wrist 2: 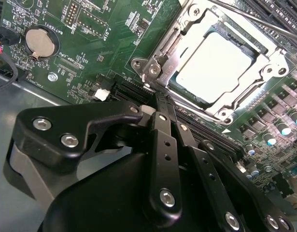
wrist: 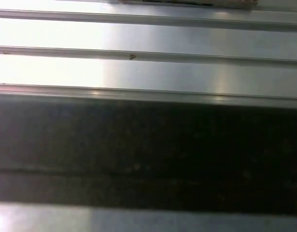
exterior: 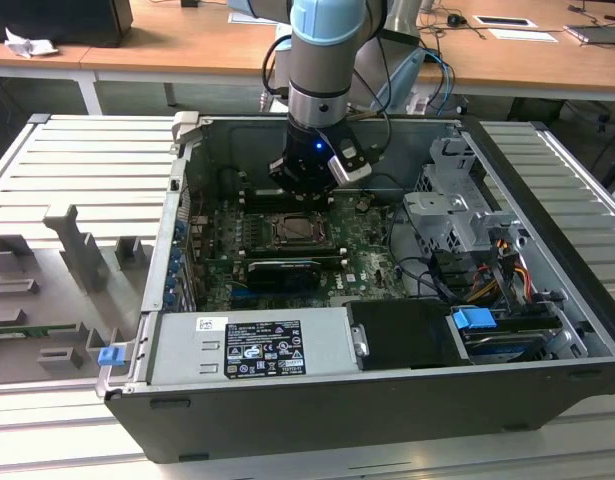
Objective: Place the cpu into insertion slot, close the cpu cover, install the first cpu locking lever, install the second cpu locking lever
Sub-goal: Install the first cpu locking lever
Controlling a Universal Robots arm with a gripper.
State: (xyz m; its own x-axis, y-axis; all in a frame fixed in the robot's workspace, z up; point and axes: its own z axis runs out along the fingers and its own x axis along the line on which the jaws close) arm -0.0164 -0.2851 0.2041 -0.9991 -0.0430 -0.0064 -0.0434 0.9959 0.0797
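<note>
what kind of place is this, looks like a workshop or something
Probably a robotics lab or test bench for computer assembly. An open computer case lies on a ribbed metal table, a robot arm reaches down over its green motherboard, and wooden desks stand behind.

The open dark metal computer case (exterior: 317, 420) lies on the ribbed grey table (exterior: 77, 160). Inside it, the green circuit board (exterior: 372, 255) carries the square silver-rimmed insertion slot (exterior: 299, 231) near its middle. The pale silver square cpu (wrist 2: 213, 65) sits in that slot, framed by the thin silver cpu cover (wrist 2: 175, 58). The black tool (exterior: 305, 180) hangs just behind the slot.
</note>
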